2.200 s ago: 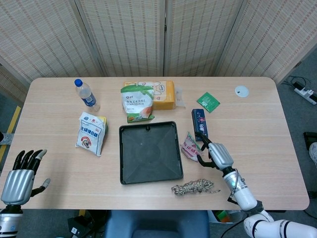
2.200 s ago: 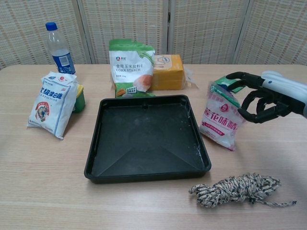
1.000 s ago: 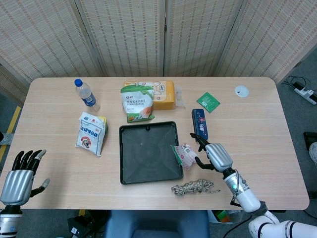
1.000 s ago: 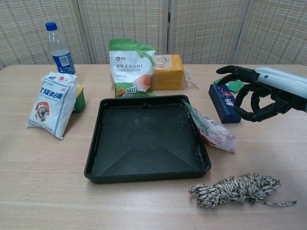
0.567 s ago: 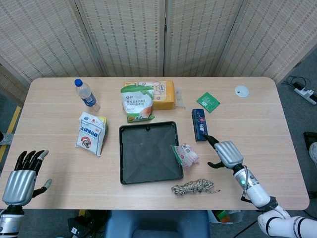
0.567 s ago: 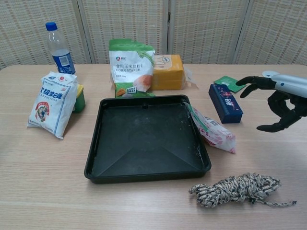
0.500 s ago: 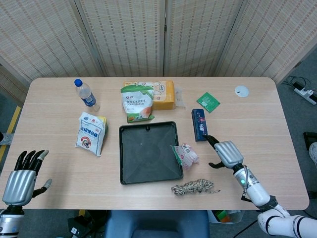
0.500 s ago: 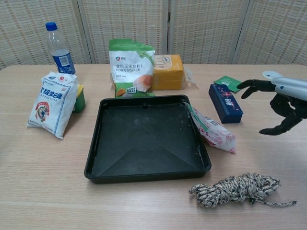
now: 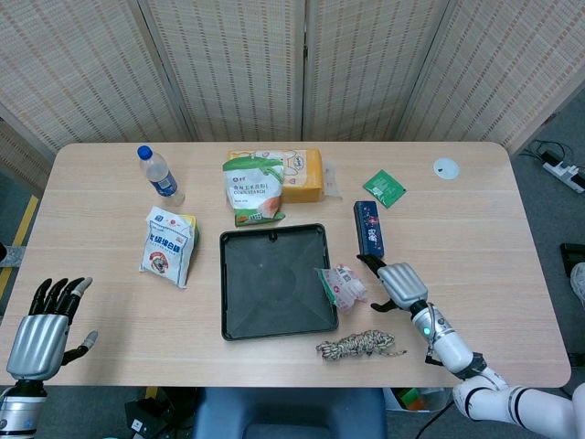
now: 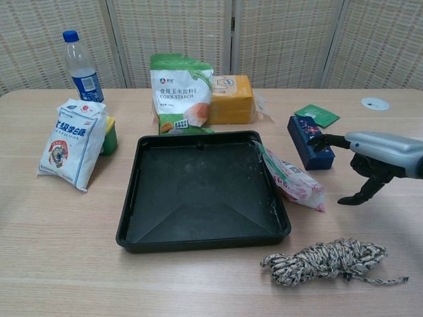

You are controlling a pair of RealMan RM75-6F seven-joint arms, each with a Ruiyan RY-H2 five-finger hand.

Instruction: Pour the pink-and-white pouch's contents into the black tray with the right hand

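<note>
The pink-and-white pouch [image 9: 343,285] [image 10: 295,178] lies on its side, its top end leaning over the right rim of the black tray [image 9: 225,285] [image 10: 198,242]. Nothing shows inside the tray. My right hand [image 9: 400,285] [image 10: 378,156] hovers just right of the pouch, back turned up, fingers spread and holding nothing. A small gap separates it from the pouch. My left hand [image 9: 41,337] hangs with fingers apart over the table's near left corner, only in the head view.
A rope coil [image 9: 358,346] [image 10: 324,259] lies in front of the pouch. A dark blue box [image 9: 368,229] [image 10: 309,141] sits just behind my right hand, a green packet [image 9: 384,188] beyond. Corn starch bag [image 10: 180,92], orange pack [image 10: 231,99], white bag [image 10: 73,142] and bottle [image 10: 82,66] stand behind and left of the tray.
The pouch, upright at my right hand at first, tipped over onto the tray's rim. The hand drew away right, then came back toward the pouch and turned its back upward.
</note>
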